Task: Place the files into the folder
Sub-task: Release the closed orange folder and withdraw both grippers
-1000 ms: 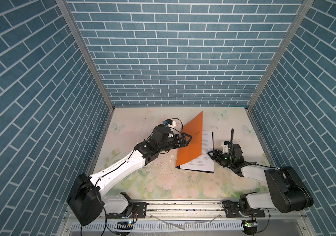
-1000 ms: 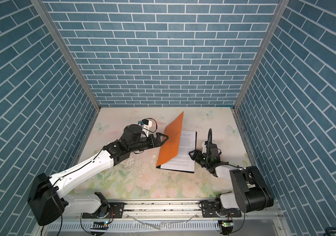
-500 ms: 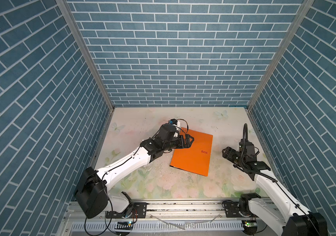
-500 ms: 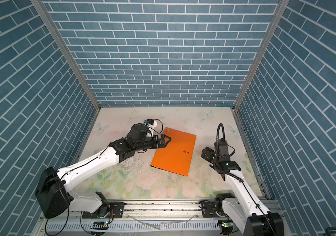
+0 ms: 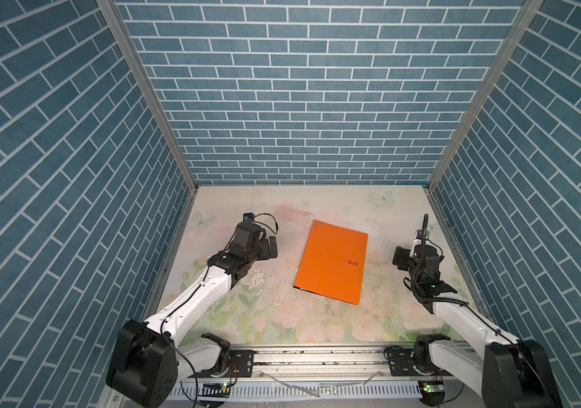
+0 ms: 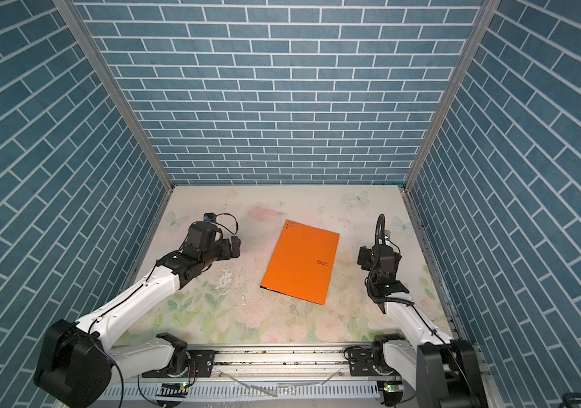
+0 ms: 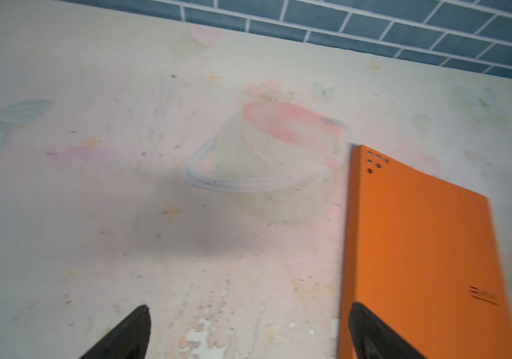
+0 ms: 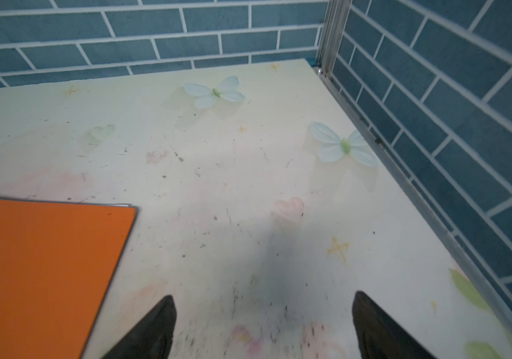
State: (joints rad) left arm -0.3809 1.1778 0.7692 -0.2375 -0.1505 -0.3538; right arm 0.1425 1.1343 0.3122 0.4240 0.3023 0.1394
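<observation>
The orange folder (image 5: 333,261) (image 6: 301,261) lies shut and flat in the middle of the table, logo side up. The files are hidden under its cover; only a thin pale sliver (image 8: 120,204) shows at one corner in the right wrist view. My left gripper (image 5: 272,247) (image 6: 234,247) (image 7: 248,310) hovers left of the folder (image 7: 419,248), open and empty, apart from it. My right gripper (image 5: 398,256) (image 6: 363,258) (image 8: 264,298) stands to the right of the folder (image 8: 40,270), also open with nothing between its fingers.
Blue brick walls (image 5: 299,106) close the table on three sides, with a metal frame rail (image 8: 404,174) along the right edge. A worn, peeling patch (image 5: 257,279) marks the floral tabletop left of the folder. A metal rail (image 5: 317,360) runs along the front.
The folder's cover has dropped shut over the papers. My left gripper has drawn back to the left. My right gripper has opened and pulled away to the right.
</observation>
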